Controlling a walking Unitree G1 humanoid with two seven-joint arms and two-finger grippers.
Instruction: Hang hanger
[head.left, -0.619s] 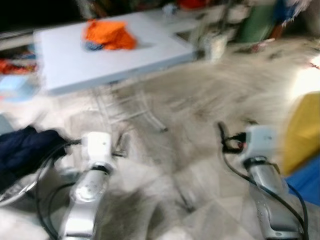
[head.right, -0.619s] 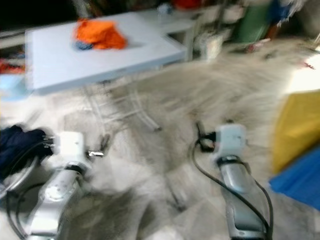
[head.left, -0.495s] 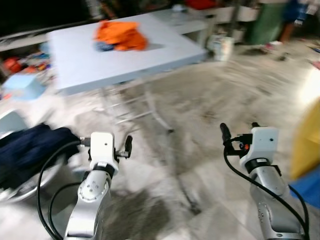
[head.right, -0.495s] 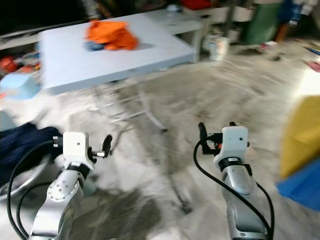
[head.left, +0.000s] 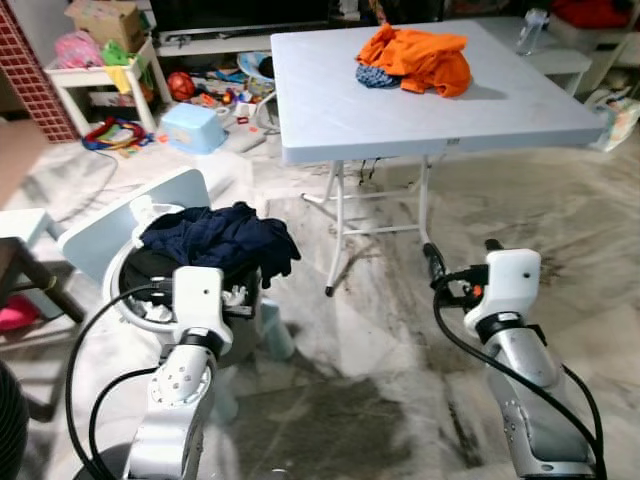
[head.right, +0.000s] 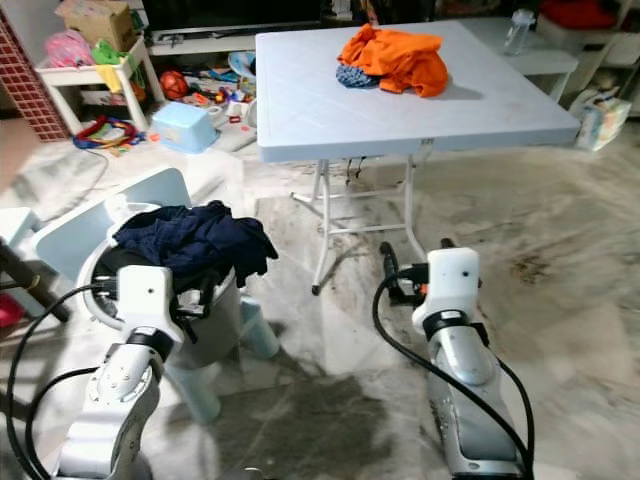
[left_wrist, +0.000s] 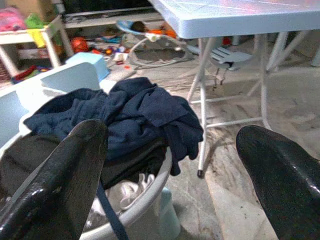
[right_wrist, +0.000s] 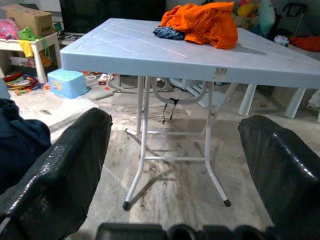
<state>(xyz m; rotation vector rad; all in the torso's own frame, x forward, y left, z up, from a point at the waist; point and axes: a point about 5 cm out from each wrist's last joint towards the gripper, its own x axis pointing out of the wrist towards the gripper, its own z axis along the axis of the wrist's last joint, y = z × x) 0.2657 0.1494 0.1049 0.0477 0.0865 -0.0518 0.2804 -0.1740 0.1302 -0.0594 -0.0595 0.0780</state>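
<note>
My left gripper (left_wrist: 170, 132) is open, its fingers (left_wrist: 75, 170) spread wide with nothing between them. It points at a white laundry basket (head.left: 125, 300) heaped with navy clothes (head.left: 215, 235), close in front of it. My right gripper (head.left: 462, 255) is also open and empty, held over the floor at the right. It faces a light blue folding table (head.left: 330, 110), which stands a little way ahead. An orange garment (head.left: 420, 55) lies bunched on the far part of the tabletop, over a small blue cloth (head.left: 375, 75).
The table's white metal legs (head.left: 338, 235) stand between the basket and my right arm. A blue tub (head.left: 195, 125), toys and a low white shelf (head.left: 100, 75) clutter the back left. A dark chair (head.left: 20, 275) sits at the far left. Grey marble floor (head.left: 560, 200) stretches to the right.
The whole picture has swung and sharpened as the camera moved: the basket with navy clothes is now near the left gripper and the table is centred. Both arms have moved a little.
</note>
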